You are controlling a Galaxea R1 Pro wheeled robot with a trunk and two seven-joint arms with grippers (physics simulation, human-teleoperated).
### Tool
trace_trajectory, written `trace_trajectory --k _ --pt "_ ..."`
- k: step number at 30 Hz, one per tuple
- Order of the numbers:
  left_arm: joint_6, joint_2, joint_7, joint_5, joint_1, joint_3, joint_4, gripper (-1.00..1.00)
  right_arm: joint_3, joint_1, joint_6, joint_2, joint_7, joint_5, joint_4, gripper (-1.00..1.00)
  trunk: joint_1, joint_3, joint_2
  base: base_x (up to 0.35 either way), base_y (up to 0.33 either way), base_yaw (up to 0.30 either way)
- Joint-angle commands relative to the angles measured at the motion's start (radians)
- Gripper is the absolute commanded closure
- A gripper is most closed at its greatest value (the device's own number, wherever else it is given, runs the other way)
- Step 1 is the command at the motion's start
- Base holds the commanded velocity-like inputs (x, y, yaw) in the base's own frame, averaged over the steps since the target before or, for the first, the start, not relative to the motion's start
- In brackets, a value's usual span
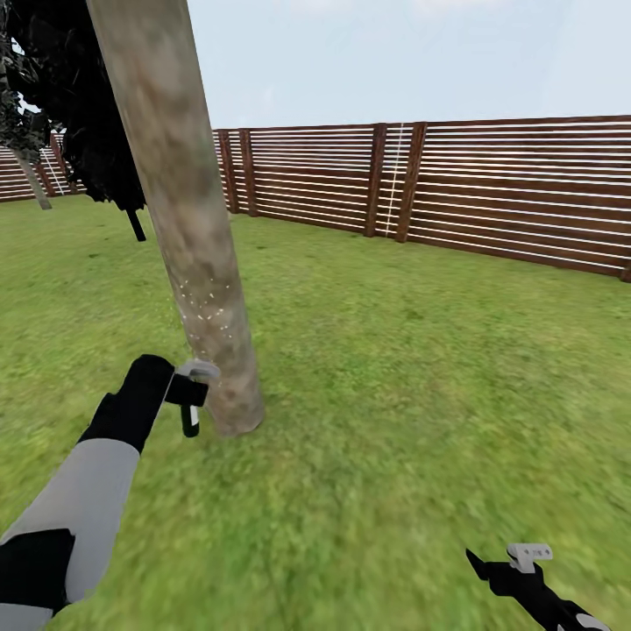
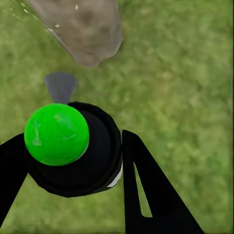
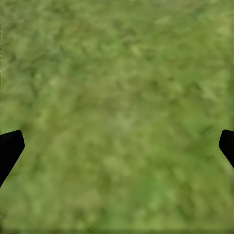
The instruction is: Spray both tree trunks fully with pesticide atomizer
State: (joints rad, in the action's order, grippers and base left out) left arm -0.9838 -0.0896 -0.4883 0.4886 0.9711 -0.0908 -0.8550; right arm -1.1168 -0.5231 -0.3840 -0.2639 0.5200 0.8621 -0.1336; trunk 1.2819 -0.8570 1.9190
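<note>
Green lawn (image 1: 421,368) fills most of the head view, closed off across the upper right by a brown slatted fence (image 1: 491,188) under a pale sky. At upper left a thick, mottled grey-beige tree trunk (image 1: 188,219) leans down to meet the grass at lower left of centre, with faint pale specks on its lower part; dark foliage (image 1: 79,114) hangs behind it.

Just left of the trunk's base, the left gripper (image 1: 188,394) is clamped on the spray bottle (image 1: 190,419) — in the left wrist view the bottle (image 2: 73,151) sits between the black fingers (image 2: 146,190), a bright green ball on top, close to the trunk (image 2: 83,29).

At lower right, the right gripper (image 1: 504,561) hovers over bare grass; its fingertips (image 3: 9,146) stand wide apart, holding nothing.
</note>
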Motion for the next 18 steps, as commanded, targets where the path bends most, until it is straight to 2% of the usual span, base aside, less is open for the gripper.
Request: trace_trajectory --k 1,4,6,9,11,18 --pt "0.005 0.006 -0.003 -0.001 -0.007 0.001 0.0 1.0 0.0 0.0 0.0 0.0 0.0 0.0 0.0 -1.0 0.0 0.0 0.0 0.0 0.0 0.0" --pt "0.004 0.012 0.0 -0.001 0.001 0.002 -0.016 1.0 0.0 0.0 -0.001 0.0 0.0 -0.001 0.0 -1.0 0.0 0.0 0.0 0.0 0.0 0.0" --pt "-0.004 0.02 0.003 -0.003 0.023 0.003 -0.069 1.0 -0.001 0.0 -0.001 0.0 0.0 -0.001 -0.001 -1.0 0.0 0.0 0.0 0.0 0.0 0.0" --pt "-0.015 0.035 0.005 -0.005 0.101 0.003 -0.103 1.0 -0.001 0.0 -0.001 -0.001 0.0 -0.001 -0.001 -1.0 0.0 0.0 0.0 0.0 0.0 0.0" --pt "-0.025 0.039 0.005 -0.005 0.181 0.003 -0.106 1.0 -0.002 0.0 -0.001 -0.001 0.0 -0.002 -0.001 -1.0 0.0 0.0 0.0 0.0 0.0 0.0" --pt "-0.035 0.042 0.005 -0.005 0.315 0.003 -0.101 1.0 -0.002 0.0 -0.001 0.0 0.0 -0.002 -0.001 -1.0 0.0 0.0 0.0 0.0 0.0 0.0"
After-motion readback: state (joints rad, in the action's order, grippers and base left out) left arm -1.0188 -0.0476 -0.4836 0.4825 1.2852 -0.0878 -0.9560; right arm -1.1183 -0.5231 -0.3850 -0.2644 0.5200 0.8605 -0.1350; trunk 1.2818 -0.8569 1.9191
